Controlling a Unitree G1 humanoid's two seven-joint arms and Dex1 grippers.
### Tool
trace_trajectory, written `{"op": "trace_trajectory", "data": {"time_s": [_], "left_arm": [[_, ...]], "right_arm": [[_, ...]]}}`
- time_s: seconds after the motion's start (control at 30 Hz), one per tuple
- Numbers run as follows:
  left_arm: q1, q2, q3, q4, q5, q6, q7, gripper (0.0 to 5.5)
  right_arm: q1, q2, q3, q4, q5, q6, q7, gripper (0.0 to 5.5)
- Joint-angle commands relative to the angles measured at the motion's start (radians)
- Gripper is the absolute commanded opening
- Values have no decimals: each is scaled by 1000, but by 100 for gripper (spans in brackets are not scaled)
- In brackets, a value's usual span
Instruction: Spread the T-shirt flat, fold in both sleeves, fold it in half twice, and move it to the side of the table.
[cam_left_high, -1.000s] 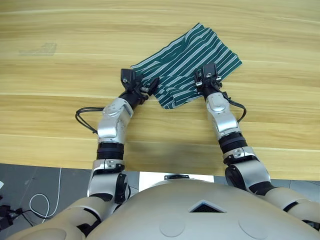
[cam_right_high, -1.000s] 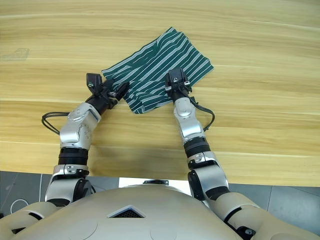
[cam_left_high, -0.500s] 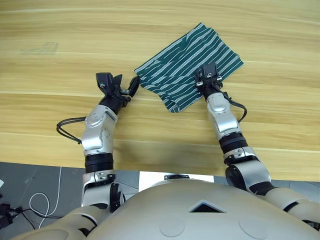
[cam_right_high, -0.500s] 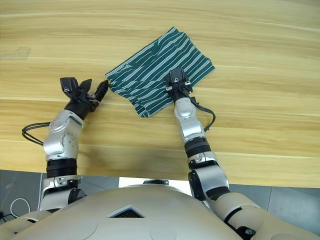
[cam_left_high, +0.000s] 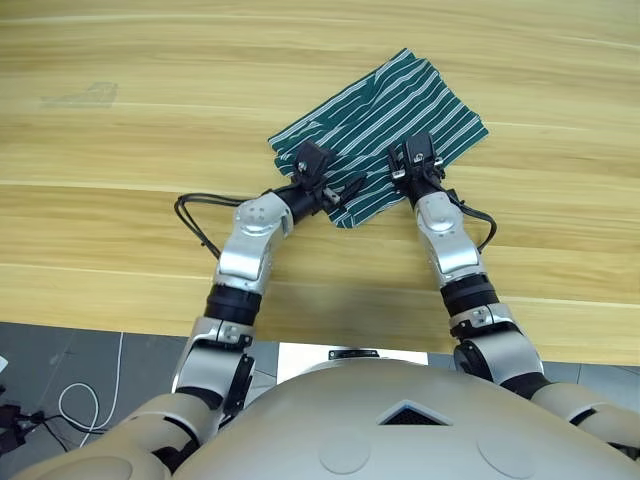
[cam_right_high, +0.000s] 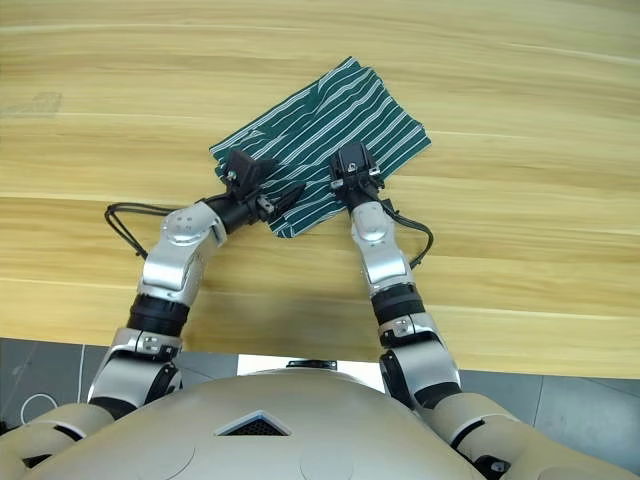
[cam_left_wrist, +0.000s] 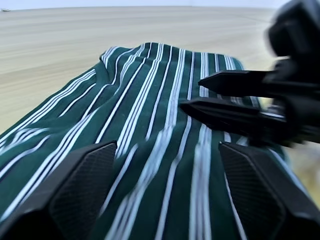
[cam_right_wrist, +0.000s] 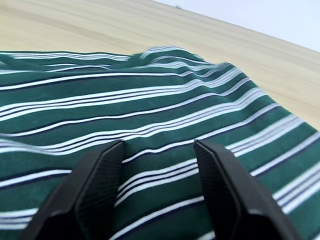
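Lying on the pale wooden table ahead of the robot, the dark green T-shirt with thin white stripes is folded into a compact, roughly rectangular packet. It sits askew to the table's plank lines, one corner pointing toward the robot and the opposite corner pointing away. The stripes run along the packet's longer side, and a small V of collar shows near its left end. The left gripper sits over the near corner of the packet, reaching in from the left with its fingers aimed to the right. In the left wrist view, its two black textured fingers stand wide apart, with striped cloth spread in the gap and nothing pinched between them. The right gripper sits over the packet's near right edge, just beside the left one, its arm coming straight up from the robot's right side. In the right wrist view, its fingers are parted by a narrower gap, with flat cloth lying under and between them rather than squeezed. Whether either gripper's fingertips press on the fabric cannot be told. The left wrist view also shows the right gripper's slim black fingers over the cloth farther off.
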Motion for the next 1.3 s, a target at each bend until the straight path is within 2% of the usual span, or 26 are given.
{"op": "trace_trajectory", "data": {"time_s": [0.03, 0.13, 0.23, 0.4, 0.53, 0.6, 0.7, 0.9, 1.03, 1.17, 1.3], "left_arm": [[-127, -13, 12, 210, 34, -88, -8, 378], [-166, -11, -2, 314, 64, -133, -23, 378], [-113, 19, -16, 302, 78, -161, -64, 378], [57, 47, -30, 222, 82, -182, -79, 378], [241, 55, -25, 46, 49, -117, -59, 378], [358, 71, -8, -90, 31, -51, -24, 378], [507, 70, -13, -282, -3, 58, 23, 378], [680, 26, -120, -593, -41, 213, 125, 378], [652, -5, -100, -655, -73, 221, 165, 378], [620, -109, -131, -668, -108, 231, 224, 378], [616, -145, -191, -739, -72, 148, 257, 378]], "right_arm": [[129, -14, 55, -76, -31, -23, 18, 259], [165, -18, 76, -161, -45, -27, 18, 259], [187, -18, 71, -257, -31, 1, 34, 259], [200, -57, -26, -528, 110, 111, 142, 259], [206, -86, -130, -748, 256, 220, 193, 259], [193, -106, -164, -808, 264, 257, 181, 259], [200, -106, -156, -792, 234, 286, 156, 259], [232, -94, -94, -714, 178, 289, 122, 259], [229, -87, -66, -620, 143, 256, 107, 259], [299, -109, -33, -663, 124, 249, 124, 259], [383, -203, -89, -746, 126, 248, 167, 259]]}}
